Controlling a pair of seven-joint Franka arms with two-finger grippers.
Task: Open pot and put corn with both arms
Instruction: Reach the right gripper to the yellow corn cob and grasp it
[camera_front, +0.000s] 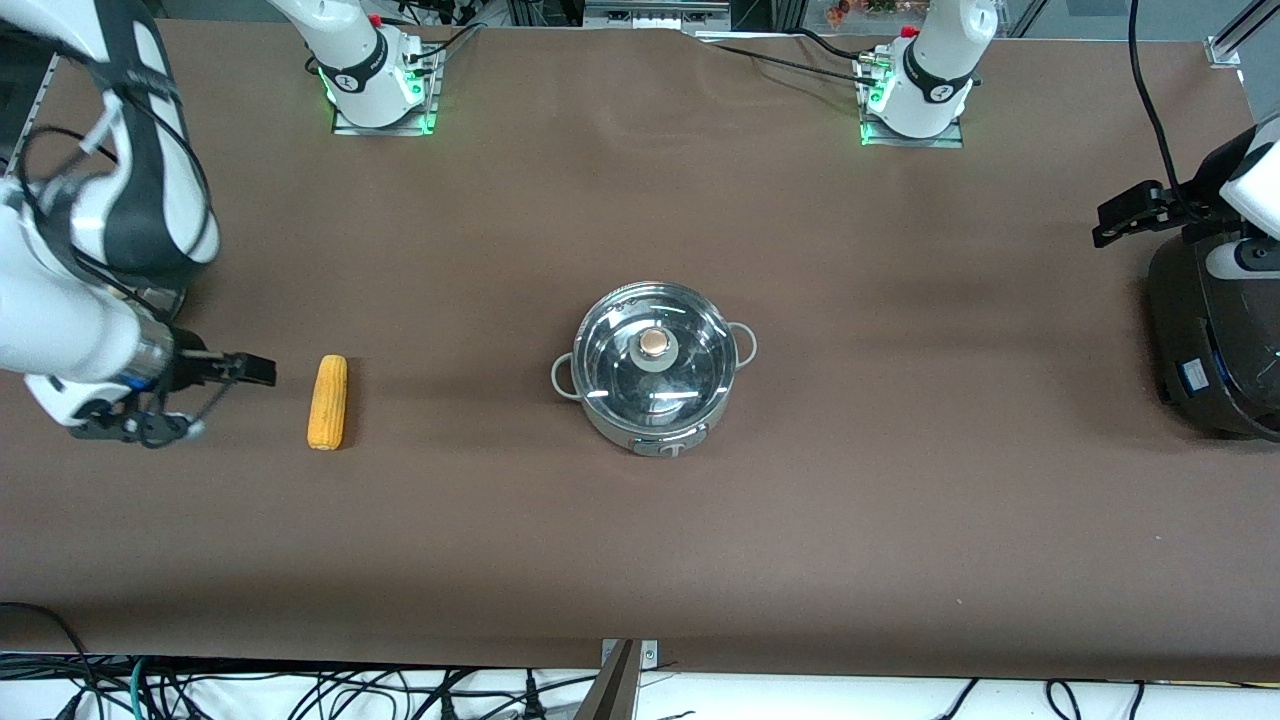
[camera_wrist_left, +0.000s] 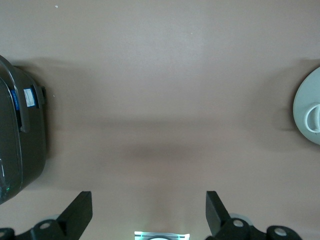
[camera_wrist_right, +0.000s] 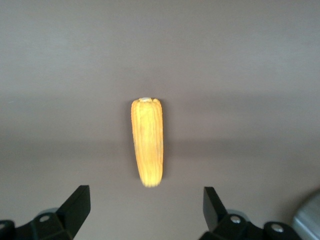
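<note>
The steel pot (camera_front: 655, 400) stands mid-table with its glass lid (camera_front: 690, 365) on and the copper knob (camera_front: 654, 343) up. Another steel rim just shows in the right wrist view (camera_wrist_right: 311, 220). The corn (camera_front: 327, 402) lies on the cloth toward the right arm's end of the table, beside the pot. My right gripper (camera_front: 230, 400) is open and empty, raised beside the corn, on the side away from the pot. The right wrist view shows the corn (camera_wrist_right: 147, 142) just ahead of its spread fingertips (camera_wrist_right: 146, 197). My left gripper (camera_front: 1115, 222) is open and empty over bare cloth (camera_wrist_left: 148, 200), next to the black cooker.
A large black cooker (camera_front: 1215, 340) stands at the left arm's end of the table and shows in the left wrist view (camera_wrist_left: 20, 135). A white round object (camera_wrist_left: 310, 112) sits at that view's edge. Brown cloth (camera_front: 900, 500) covers the table. Cables hang along the edge nearest the front camera.
</note>
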